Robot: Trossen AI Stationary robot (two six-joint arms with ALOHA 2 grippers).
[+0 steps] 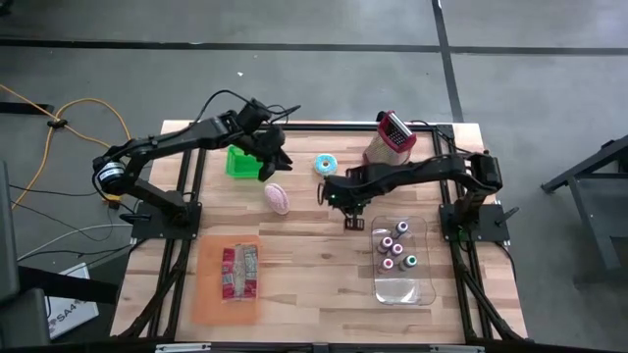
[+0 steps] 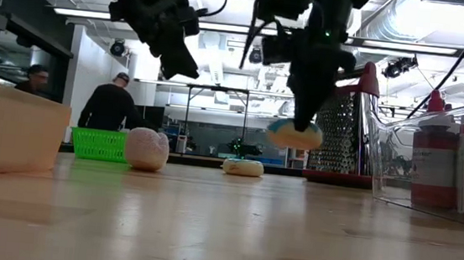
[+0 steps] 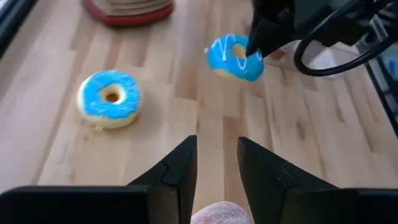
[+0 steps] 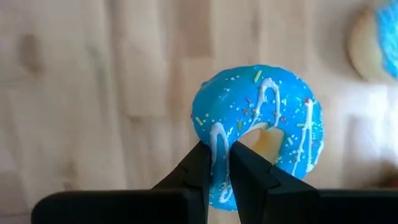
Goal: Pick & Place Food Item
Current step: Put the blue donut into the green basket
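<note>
Front of table: orange tray [image 1: 209,299] holding a wrapped food bar [image 1: 240,272]; beside it, a clear bin [image 1: 394,290] with small bottles standing in it. Neither is touched.

Mid-table, right gripper [image 4: 221,150]: fingers pinched on the rim of a blue-iced ring donut with white drizzle [image 4: 261,112], one finger through the hole side, the other outside. The low view shows this donut hanging clear of the wood, so the pick is judged done.

Mid-table, left gripper [image 3: 216,146]: hovers above a pink pastry [image 1: 278,197], fingers a narrow gap apart with nothing between them.

Further back: second blue donut [image 1: 325,164], flat on the table, apart from both grippers.

Rear: green basket [image 1: 238,162] behind the left gripper; box grater [image 1: 391,137] on a red base near the back edge.

Outstanding: carry and set-down of the held donut. The destination cannot be told from the pictures; tray, bin and basket are all candidates.
</note>
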